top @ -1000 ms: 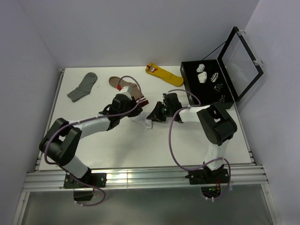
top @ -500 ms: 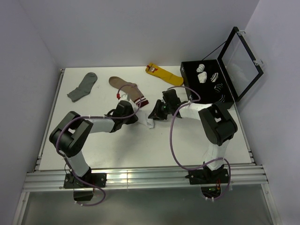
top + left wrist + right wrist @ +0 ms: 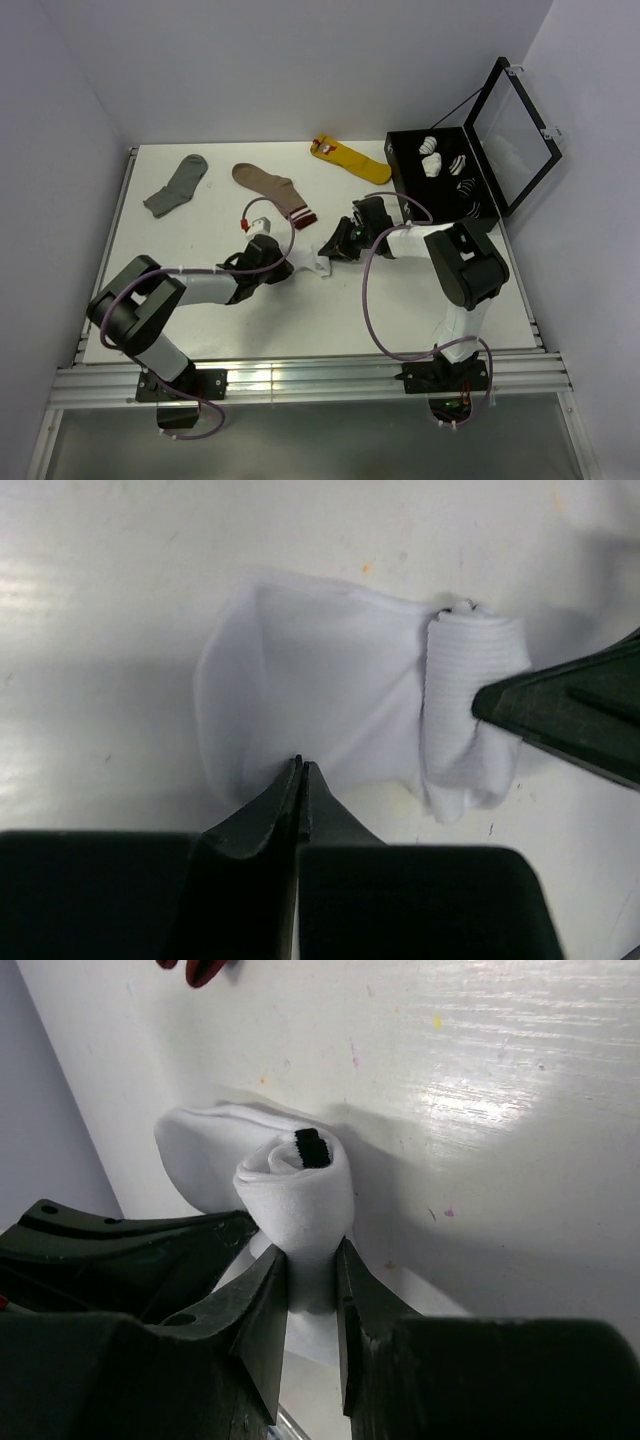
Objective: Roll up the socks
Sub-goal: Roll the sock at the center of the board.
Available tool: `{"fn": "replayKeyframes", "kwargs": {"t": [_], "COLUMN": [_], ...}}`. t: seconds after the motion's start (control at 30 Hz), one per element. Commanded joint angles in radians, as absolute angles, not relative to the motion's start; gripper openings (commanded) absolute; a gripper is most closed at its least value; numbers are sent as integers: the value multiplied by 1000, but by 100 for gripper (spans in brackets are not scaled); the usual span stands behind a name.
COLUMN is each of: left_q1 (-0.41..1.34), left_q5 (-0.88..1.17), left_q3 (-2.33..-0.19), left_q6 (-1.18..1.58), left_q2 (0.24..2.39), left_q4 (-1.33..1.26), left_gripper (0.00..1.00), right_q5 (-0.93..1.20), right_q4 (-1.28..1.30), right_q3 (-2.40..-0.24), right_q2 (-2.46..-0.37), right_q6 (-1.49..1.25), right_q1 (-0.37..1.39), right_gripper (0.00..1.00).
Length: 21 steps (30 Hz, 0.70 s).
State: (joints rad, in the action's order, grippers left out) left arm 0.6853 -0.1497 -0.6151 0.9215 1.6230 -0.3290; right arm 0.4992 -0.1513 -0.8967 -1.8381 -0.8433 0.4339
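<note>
A white sock (image 3: pixel 310 695) lies on the white table, its right end wound into a roll (image 3: pixel 470 695). In the right wrist view the roll (image 3: pixel 300 1200) has a dark bit at its centre. My right gripper (image 3: pixel 312 1270) is shut on the roll, one finger on each side. My left gripper (image 3: pixel 300 765) is shut, its tips resting at the near edge of the sock's flat part. In the top view the two grippers, left (image 3: pixel 293 264) and right (image 3: pixel 330 250), meet at the sock (image 3: pixel 318 265) mid-table. I see no second white sock lying loose.
A brown sock with a maroon-striped cuff (image 3: pixel 268 185) lies just behind the grippers. A grey sock (image 3: pixel 178 185) is at the back left and a yellow sock (image 3: pixel 350 158) at the back. An open black box (image 3: pixel 408 175) with rolled socks stands at the back right.
My left gripper has moved nearer, from beside the brown sock's cuff to the white sock's edge. My right gripper has stayed on the roll.
</note>
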Motion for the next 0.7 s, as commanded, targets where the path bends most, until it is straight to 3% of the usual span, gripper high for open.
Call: {"fn": "replayKeyframes", "kwargs": {"t": [0.0,0.13,0.67], "left_q1": [695,695,695], "left_q5": [-198,-207,-64], "left_q3": [-586,-699,-870], "left_q6": [933,853,842], "left_q2": [1525,1468,1759], "left_q4": [-221,-176,-235], "left_gripper": [8,21,15], "right_q5": [501,552,560], "right_q4": [-186,-181,-184], "right_q3": [-880,-903,-917], "right_q2": [-1816,-1844,-1853], "right_q6": [-815,-775,-770], "right_q1": [417,417,417], "right_gripper": [0,0,0]}}
